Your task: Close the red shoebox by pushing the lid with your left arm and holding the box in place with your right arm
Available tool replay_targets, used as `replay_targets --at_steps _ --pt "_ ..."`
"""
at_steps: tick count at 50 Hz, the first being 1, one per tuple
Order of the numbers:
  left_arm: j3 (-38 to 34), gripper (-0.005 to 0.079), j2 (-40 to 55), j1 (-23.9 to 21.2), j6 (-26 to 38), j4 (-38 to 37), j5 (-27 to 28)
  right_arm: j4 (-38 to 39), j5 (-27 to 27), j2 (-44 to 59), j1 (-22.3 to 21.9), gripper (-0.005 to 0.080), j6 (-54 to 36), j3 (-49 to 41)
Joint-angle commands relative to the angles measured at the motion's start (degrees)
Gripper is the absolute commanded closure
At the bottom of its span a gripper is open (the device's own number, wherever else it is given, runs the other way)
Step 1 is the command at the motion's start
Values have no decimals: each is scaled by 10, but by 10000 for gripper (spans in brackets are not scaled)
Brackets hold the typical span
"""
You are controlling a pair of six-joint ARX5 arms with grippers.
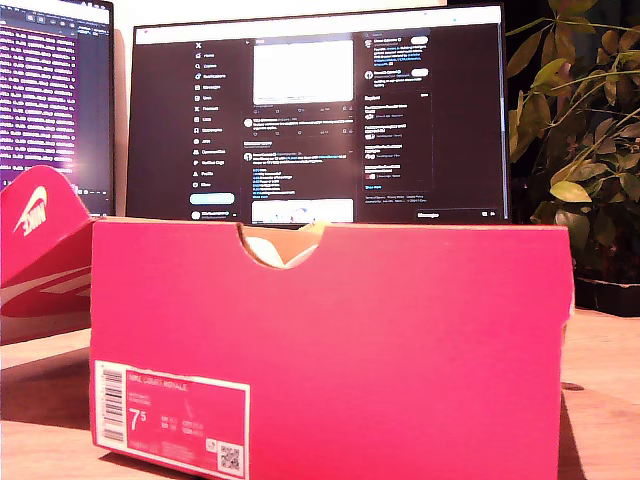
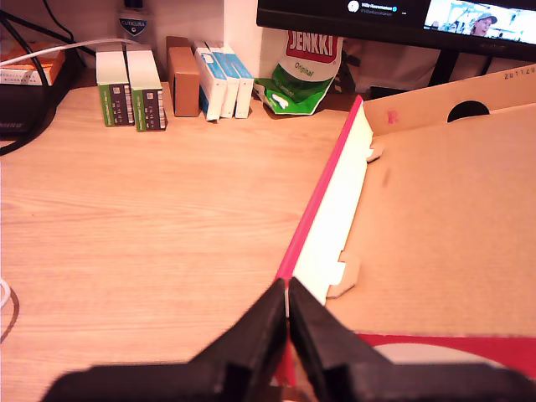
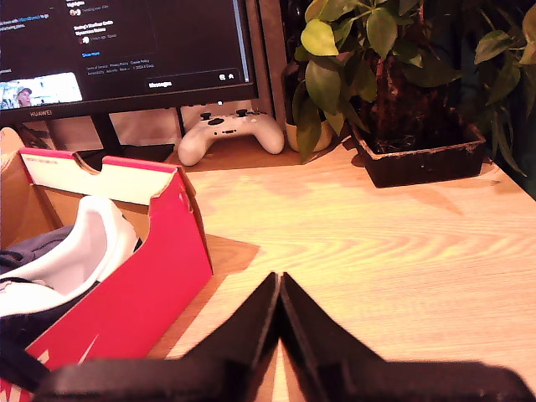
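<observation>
The shoebox fills the exterior view; both arms' closed, empty jaws are outside that view.

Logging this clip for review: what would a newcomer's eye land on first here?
The big red cardboard shoebox fills the exterior view, its white-bordered size label at that view's lower left. Its open red lid slants above the wooden desk, and a white shoe sits inside.

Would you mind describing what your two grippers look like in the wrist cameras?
My first gripper and my second gripper look alike: matte black, each with two wedge-shaped fingers tapering to narrow tips from a broad dark base. The surfaces are plain; I see no markings, labels or cables on either. The exterior view shows neither arm.
</observation>
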Motion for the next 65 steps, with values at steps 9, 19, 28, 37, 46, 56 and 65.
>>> replay_targets --at_steps 9,19,28,37,46,56,65 --pt "-22 761 -1 -2 7 1 0 6 0 3 2 764 6 -11" --pt "-22 761 -1 -2 7 1 0 7 -2 3 2 764 12 -11" --pt "-22 761 -1 -2 0 10 2 21 -8 3 2 764 70 -10" --pt "-13 761 -1 -2 -51 36 36 32 -40 3 2 764 117 17" --pt "22 761 -1 -2 -94 37 78 21 -85 3 2 764 150 65" --pt "74 761 24 -2 -128 37 120 -7 -136 17 2 764 191 115" --pt "130 761 101 -1 -123 37 144 -19 -194 81 2 764 191 145"
